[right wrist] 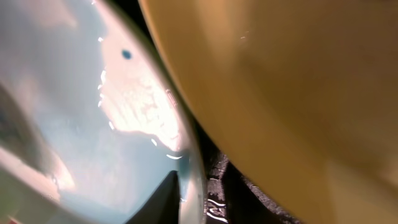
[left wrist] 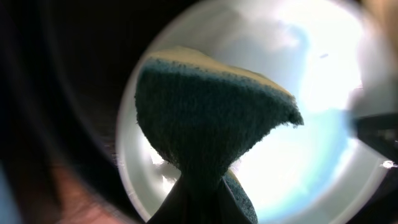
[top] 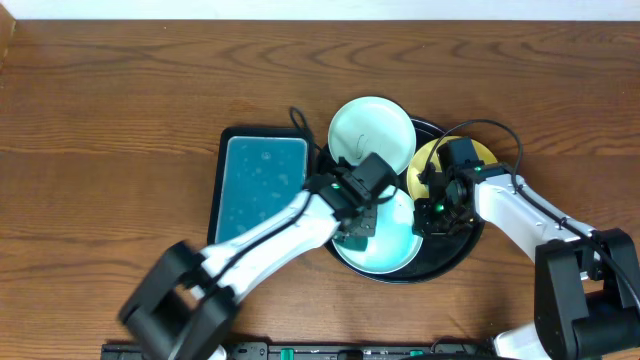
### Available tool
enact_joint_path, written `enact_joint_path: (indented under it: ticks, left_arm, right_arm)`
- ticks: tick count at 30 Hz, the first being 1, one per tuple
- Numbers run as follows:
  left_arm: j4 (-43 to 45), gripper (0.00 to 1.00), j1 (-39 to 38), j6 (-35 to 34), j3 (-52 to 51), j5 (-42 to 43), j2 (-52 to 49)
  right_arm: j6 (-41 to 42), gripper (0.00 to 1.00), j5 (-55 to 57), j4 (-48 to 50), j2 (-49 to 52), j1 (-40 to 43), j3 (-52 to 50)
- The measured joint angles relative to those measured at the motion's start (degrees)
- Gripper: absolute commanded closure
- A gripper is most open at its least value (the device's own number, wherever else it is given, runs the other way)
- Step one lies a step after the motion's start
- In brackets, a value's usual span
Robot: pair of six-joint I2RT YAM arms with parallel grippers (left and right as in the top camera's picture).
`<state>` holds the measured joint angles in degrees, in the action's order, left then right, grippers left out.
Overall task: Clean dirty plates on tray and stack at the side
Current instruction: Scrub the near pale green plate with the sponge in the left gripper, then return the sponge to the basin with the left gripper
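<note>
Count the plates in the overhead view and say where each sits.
3, on the black tray: mint plate at the far edge, yellow plate at right, second mint plate at the near edge, under the sponge. None seems hidden.

- Table (top: 120, 100): brown wood with a clear grain and a low sheen.
- Sponge (left wrist: 205, 118): rough, fibrous dark teal face over a pale foam layer, matt.
- Mint plate (left wrist: 311, 93), at 6 o'clock in the black tray (top: 445, 260): smooth and glossy, with strong glare.
- Yellow plate (right wrist: 280, 81), at 2 o'clock: smooth, softly shiny.
- Black tray: glossy.
- Teal tray (top: 262, 185), at 9 o'clock: speckled satin surface.
</note>
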<state>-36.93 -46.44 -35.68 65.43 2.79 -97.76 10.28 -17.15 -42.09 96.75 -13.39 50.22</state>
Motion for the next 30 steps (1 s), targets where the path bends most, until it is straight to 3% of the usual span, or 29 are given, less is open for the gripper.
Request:
enact_joint_path:
  ticks: [5,8,9,19,26,30]
  left_arm:
    - [-3.15,0.93,5.09,2.99,0.00,-0.33,8.00]
    - [-5.88,0.92,11.39,5.16,0.00,-0.76,9.16]
    - [-6.43,0.92,13.09,5.95,0.00,-1.07,9.14]
    - [-7.67,0.93,24.98,13.49,-2.01,-1.46,9.16]
    - [-7.74,0.92,27.58,13.90,-3.80,-1.49,9.16]
    - [-7.72,0.92,27.58,14.62,-4.35,-1.49,9.16]
  right_arm:
    - [0.00,0.78,0.00,0.35,0.00,-0.04,-0.02]
    - [-0.07,0.97,0.70,1.92,-0.35,-0.87,-0.70]
    - [-0.11,0.99,0.98,3.08,-0.48,-1.05,-1.11]
    - [-0.09,0.99,-1.60,6.88,-1.14,-1.46,-2.49]
    - [-2.43,0.99,-6.93,7.69,-1.14,-2.14,-2.49]
    - [-3.34,0.99,-4.42,7.37,-5.49,-2.49,-2.49]
